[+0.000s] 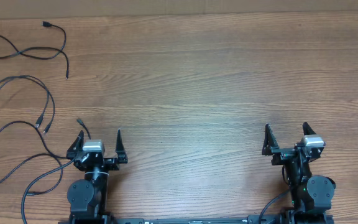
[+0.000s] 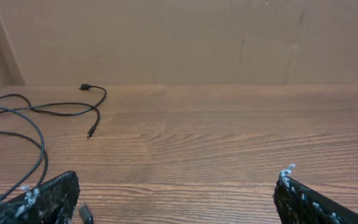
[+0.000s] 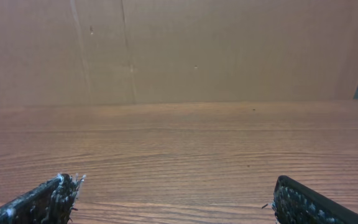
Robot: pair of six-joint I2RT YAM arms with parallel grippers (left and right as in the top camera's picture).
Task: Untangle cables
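Cables, thin, black and flexible with small plug ends, are found loose on the left part of the brown wood-grain surface. None is held.

Two groups are made out. One cord is looped near the far-left corner, with both plugs free. Several strands below it are arched and crossed, trailing off the left edge and back toward the left arm's base. Their long runs lie mostly from left edge toward centre.

The left arm's fingers are spread wide with nothing between them. The cords lie ahead and to their left. In the left wrist view the far looped cord is seen ahead-left, and a small plug is noted just beside the left-hand finger.

The right arm's fingers are also spread wide and empty, well apart from every cord. Only bare wood and a tan cardboard back wall are seen ahead of them.

The left arm is judged the nearer one by far. Open room is ample to the centre and right for strands to be drawn out. The left edge is close, so a pull that way risks cords being dragged off.
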